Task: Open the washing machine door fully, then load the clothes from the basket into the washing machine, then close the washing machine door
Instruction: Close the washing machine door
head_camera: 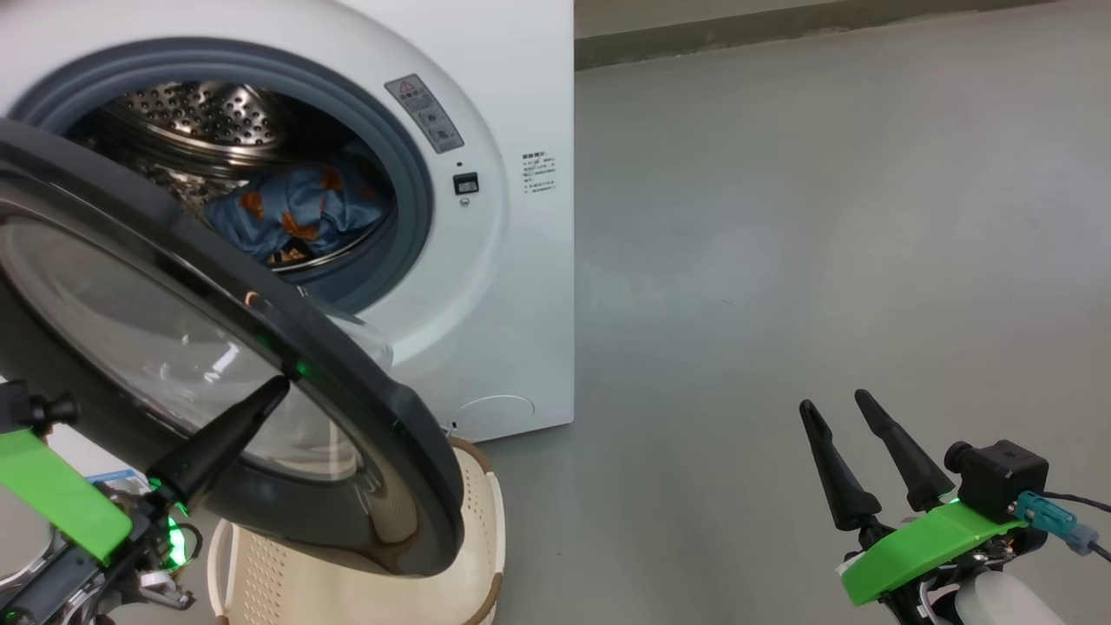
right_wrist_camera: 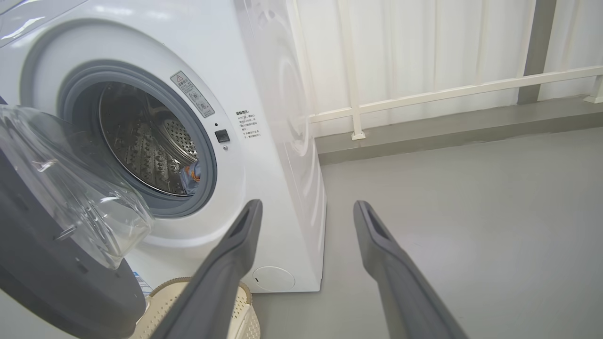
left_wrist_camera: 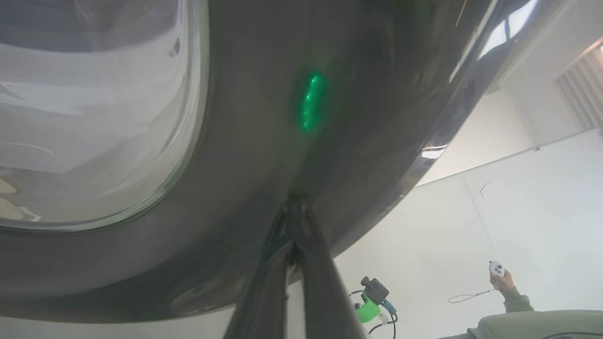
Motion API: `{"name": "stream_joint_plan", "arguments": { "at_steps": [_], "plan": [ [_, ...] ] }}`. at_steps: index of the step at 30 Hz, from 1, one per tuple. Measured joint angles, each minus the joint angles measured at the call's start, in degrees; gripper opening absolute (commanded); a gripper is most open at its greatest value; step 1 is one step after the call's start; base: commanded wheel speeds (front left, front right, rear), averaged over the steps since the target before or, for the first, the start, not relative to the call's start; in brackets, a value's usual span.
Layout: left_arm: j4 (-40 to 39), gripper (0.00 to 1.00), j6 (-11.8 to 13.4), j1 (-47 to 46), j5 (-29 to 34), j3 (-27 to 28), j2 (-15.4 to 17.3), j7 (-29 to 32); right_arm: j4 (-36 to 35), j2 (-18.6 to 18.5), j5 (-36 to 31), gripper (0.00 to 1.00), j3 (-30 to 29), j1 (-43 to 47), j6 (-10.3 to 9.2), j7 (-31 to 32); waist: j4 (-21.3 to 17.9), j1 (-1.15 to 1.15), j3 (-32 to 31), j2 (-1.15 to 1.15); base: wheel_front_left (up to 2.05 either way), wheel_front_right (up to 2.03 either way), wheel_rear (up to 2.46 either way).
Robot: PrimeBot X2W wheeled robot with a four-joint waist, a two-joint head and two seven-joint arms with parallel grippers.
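The washing machine [head_camera: 512, 286] stands at the upper left with its drum open. Light blue clothes [head_camera: 299, 213] with orange print lie inside the drum, and a bit of the clothes [right_wrist_camera: 191, 173] shows past the gasket. The washing machine door [head_camera: 391, 434] hangs half swung out over the basket [head_camera: 495, 512]. My left gripper [head_camera: 279, 384] is shut, its tip pressed against the door's outer face. In the left wrist view that left gripper [left_wrist_camera: 294, 203] touches the glossy black rim of the door [left_wrist_camera: 264, 117]. My right gripper [head_camera: 835, 399] is open and holds nothing, low at the right over the floor.
Grey floor [head_camera: 825, 217] stretches to the right of the machine. A white railing [right_wrist_camera: 447, 92] runs along the wall behind. A person's hand with a controller [left_wrist_camera: 497, 272] is at the lower right of the left wrist view. The door hides most of the basket [right_wrist_camera: 235, 301].
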Motion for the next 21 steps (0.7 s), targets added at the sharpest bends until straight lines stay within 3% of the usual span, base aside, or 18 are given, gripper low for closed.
{"name": "stream_joint_plan", "arguments": {
  "at_steps": [13, 14, 15, 16, 21],
  "plan": [
    [0.4, 0.01, -2.0, 0.0, 2.3, 0.0, -0.2, -1.8, 0.1, -0.2, 0.0, 1.0, -0.1, 0.0, 0.0, 0.0, 3.7, 0.0, -0.1, 0.0, 0.0, 0.0, 0.0],
    [0.2, 0.34, -2.5, 0.0, 3.1, 0.0, 0.1, -2.0, 0.1, -0.2, 0.0, 1.0, -0.2, 0.0, 0.0, 0.0, 4.0, 0.0, -0.1, 0.0, 0.0, 0.0, 0.0],
    [-0.1, 0.9, -3.0, 0.1, 3.8, 0.1, 0.4, -2.6, 0.1, -0.2, 0.0, 1.0, -0.2, 0.0, 0.0, 0.0, 4.4, 0.0, -0.2, 0.0, 0.0, 0.0, 0.0],
    [-0.4, 1.0, -3.5, 0.1, 4.7, 0.4, 0.6, -3.5, 0.1, -0.2, 0.0, 1.0, -0.3, 0.0, 0.0, 0.0, 4.8, 0.0, -0.2, 0.0, 0.0, 0.0, 0.0],
    [-1.8, 1.0, -6.3, 1.7, 12.3, 1.4, 1.3, -10.9, 0.0, -0.3, 0.0, 1.0, -1.1, -0.1, 0.0, 0.0, 6.0, 0.0, -0.1, 0.0, 0.0, 0.0, 0.0]
  ]
}}
